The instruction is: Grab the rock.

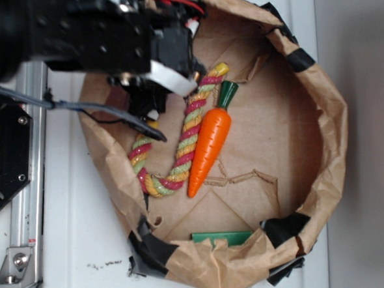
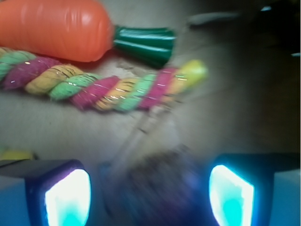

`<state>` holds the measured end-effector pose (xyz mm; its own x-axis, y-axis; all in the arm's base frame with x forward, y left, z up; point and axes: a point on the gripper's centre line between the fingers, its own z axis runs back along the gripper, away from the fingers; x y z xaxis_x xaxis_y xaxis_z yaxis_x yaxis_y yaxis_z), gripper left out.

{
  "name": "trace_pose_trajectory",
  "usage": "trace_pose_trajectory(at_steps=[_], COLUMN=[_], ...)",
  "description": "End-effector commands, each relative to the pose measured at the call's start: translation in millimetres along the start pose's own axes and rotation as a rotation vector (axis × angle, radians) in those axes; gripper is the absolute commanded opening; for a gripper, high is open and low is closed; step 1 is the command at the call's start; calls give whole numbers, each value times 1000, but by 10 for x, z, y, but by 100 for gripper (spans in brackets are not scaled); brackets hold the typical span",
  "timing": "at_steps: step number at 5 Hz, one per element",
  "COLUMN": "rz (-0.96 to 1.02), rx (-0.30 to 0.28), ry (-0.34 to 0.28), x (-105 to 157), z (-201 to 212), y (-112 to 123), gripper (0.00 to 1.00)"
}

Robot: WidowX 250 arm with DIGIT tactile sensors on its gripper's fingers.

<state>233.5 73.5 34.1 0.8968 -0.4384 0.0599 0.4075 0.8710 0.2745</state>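
Observation:
In the wrist view the rock (image 2: 160, 186) is a dark, rough, blurred lump low in the frame, lying on the brown paper between my two fingers. My gripper (image 2: 149, 190) is open: the glowing left pad (image 2: 68, 197) and right pad (image 2: 230, 195) stand wide on either side of the rock, with a gap showing on the left. In the exterior view the black arm (image 1: 88, 27) reaches over the upper left of the paper nest and hides the rock.
An orange toy carrot (image 1: 209, 145) with a green top and a pink, yellow and green twisted rope (image 1: 178, 150) lie beside the gripper. A crumpled brown paper wall (image 1: 329, 146) with black tape rings them. A green card (image 1: 222, 237) sits at the lower edge.

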Motion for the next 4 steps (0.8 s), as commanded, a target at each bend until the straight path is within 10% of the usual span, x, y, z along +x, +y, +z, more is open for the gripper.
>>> trace_pose_trajectory(at_steps=[1, 4], rz=[27, 105], rx=[-12, -20], ry=[-22, -143], x=[51, 444], z=[-7, 621], y=[-71, -65], gripper=[0, 0])
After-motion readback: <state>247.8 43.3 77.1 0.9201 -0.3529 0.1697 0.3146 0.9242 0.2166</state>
